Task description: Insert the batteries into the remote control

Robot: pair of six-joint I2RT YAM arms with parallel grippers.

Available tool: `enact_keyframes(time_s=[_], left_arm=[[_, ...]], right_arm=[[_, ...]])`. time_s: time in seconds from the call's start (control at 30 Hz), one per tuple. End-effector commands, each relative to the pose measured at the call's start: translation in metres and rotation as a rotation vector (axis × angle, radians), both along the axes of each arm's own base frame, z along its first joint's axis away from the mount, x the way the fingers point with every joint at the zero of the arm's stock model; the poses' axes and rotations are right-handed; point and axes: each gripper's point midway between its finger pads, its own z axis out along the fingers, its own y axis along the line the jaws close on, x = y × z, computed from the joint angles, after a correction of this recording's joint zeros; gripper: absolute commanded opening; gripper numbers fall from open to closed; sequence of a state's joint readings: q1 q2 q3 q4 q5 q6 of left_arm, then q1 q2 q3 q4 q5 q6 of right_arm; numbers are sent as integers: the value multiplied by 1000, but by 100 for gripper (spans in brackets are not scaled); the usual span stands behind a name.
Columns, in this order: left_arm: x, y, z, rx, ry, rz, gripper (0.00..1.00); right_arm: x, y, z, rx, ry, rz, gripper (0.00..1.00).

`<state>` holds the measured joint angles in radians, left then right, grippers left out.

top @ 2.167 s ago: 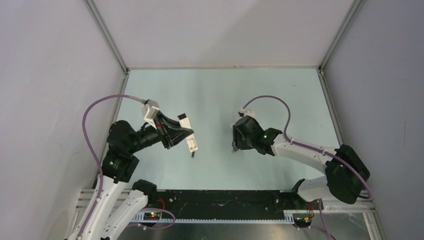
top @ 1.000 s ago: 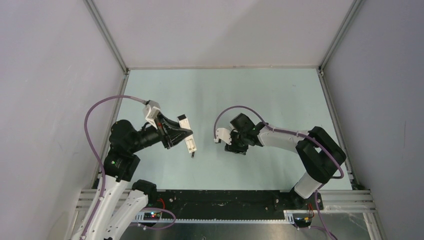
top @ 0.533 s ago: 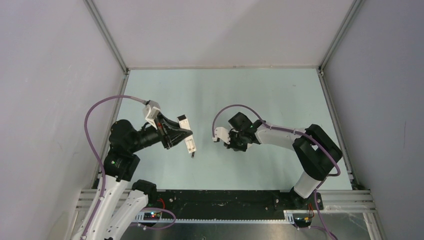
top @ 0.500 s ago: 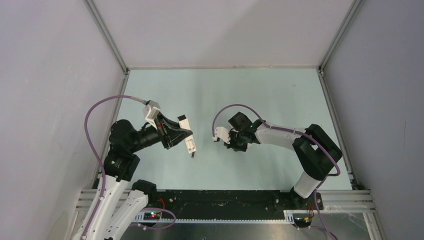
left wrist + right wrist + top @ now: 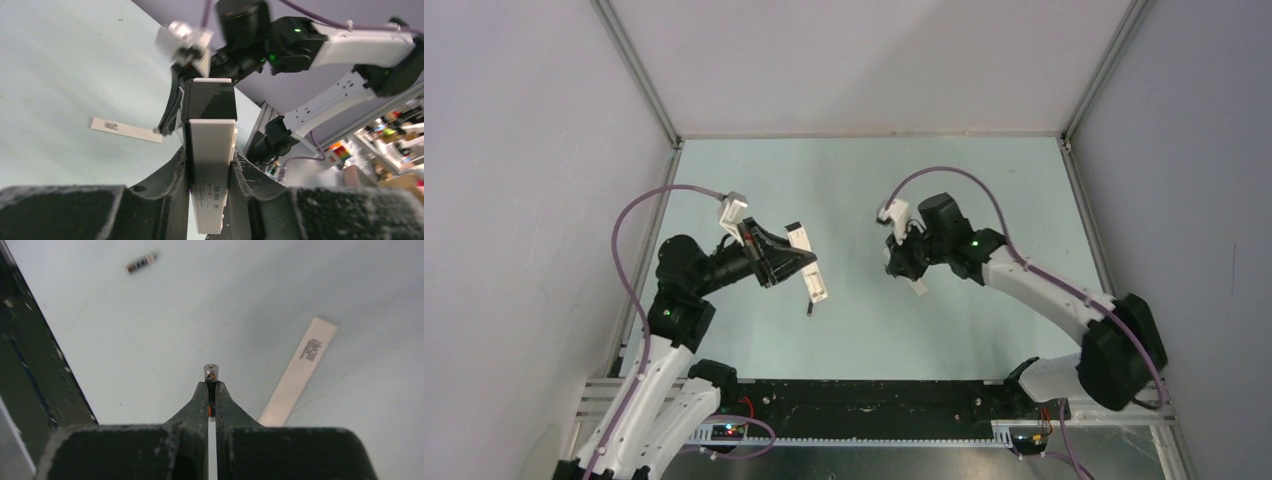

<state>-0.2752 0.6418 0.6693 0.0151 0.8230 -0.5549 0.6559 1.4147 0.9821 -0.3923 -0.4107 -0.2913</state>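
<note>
My left gripper is shut on the remote control, a slim white bar with its black end pointing to the back of the table. From above, the remote hangs over the table's left half. In my right gripper, shut, sits one battery, a dark cell whose metal tip sticks out past the fingertips. Seen from above, this gripper is right of the remote and apart from it. A second battery lies loose on the table, just below the remote.
A thin white strip with a printed label lies flat on the table beside the right gripper, also visible in the left wrist view. White walls close in the table; a black rail runs along the near edge.
The right gripper has shut on a battery and moved up, uncovering the white strip. The left arm has shifted a little right, tilting the remote.
</note>
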Motion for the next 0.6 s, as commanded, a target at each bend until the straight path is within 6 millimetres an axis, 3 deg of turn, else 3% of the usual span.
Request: enact_keyframes(time_s=[0.0,0.03,0.13,0.3,0.57], left_arm=[[11,-6,21,-136,7,0,9],[12,-7,23,-164,30,3,9],[19,-13,27,-219,24,4,8],[22,-35,37,-268,36,-45,8],[39,-75,63,-336,113,-156,7]], right_arm=[[17,2,75,233,-19,-260,0],[25,-5,82,240,-40,-332,0],[22,-17,119,351,-23,-486,0],[-6,-24,180,542,-9,-520,0],[-30,-36,250,773,-80,-526,0]])
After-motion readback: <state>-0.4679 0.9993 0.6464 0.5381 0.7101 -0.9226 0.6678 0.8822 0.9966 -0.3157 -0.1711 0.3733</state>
